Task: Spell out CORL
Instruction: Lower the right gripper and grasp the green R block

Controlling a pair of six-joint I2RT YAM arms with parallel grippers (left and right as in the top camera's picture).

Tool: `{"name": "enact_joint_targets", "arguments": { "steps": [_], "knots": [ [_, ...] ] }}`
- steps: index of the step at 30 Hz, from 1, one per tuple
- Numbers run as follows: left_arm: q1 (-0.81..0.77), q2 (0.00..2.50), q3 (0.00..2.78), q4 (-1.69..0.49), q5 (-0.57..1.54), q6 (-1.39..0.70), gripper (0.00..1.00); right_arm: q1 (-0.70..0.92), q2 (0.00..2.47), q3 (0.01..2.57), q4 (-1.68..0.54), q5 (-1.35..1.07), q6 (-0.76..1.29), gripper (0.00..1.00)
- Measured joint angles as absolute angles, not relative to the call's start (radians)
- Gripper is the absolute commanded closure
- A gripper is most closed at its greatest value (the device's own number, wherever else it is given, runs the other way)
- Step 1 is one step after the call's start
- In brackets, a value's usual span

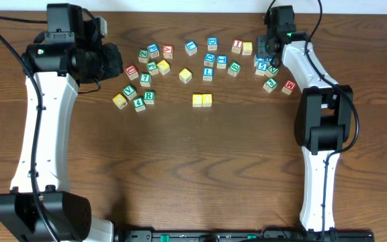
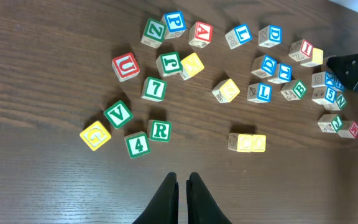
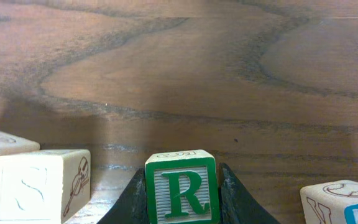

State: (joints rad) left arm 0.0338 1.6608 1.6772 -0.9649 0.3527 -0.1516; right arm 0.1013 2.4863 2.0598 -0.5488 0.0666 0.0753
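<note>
Yellow cubes [image 1: 201, 99] paired mid-counter [image 1: 200, 168], likely C-O. Right end effector [image 3: 183, 177] clamping green R cube [image 3: 181, 193] at 2 o'clock; blue L cube [image 1: 207, 72] untouched. Left end effector [image 2: 183, 177] closed tight, empty.

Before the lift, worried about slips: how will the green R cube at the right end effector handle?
Green R cube looks wooden and flat-sided, so probably rigid and unlikely to roll. Fingers of the right end effector flank flat faces, so slipping seems unlikely.
</note>
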Motion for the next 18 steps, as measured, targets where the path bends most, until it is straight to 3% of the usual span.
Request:
{"name": "enact_joint_targets", "arguments": {
  "steps": [18],
  "knots": [
    [0.034, 1.661, 1.677, -0.964, 0.353, -0.152, 0.92, 0.102, 2.426, 2.059, -0.613, 0.067, 0.099, 0.82]
  ]
}}
